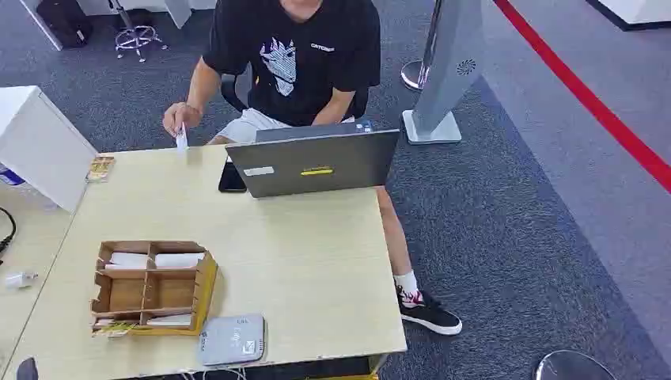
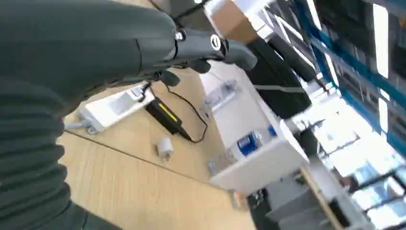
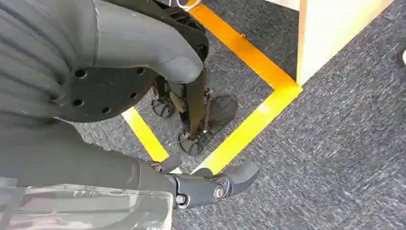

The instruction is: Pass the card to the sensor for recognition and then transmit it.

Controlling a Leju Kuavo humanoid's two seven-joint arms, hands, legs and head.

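A person seated behind the far side of the table [image 1: 316,261] holds a small white card [image 1: 181,139] upright over the table's far left corner. A grey card sensor [image 1: 232,339] lies flat at the near edge. Beside it stands a wooden organiser [image 1: 150,289] with white cards [image 1: 179,260] in its compartments. My left hand [image 2: 143,43] hovers over the neighbouring desk, its fingers [image 2: 215,45] stretched out and holding nothing. My right hand [image 3: 119,96] hangs over the carpet beside the table, fingers [image 3: 215,184] apart and holding nothing.
A grey laptop [image 1: 316,162] and a black phone [image 1: 231,179] lie in front of the person. A white partition [image 1: 43,146] stands at the left. The left desk carries a power strip [image 2: 115,108], a charger [image 2: 165,115] and a water bottle [image 2: 249,141]. Yellow tape [image 3: 249,124] marks the floor.
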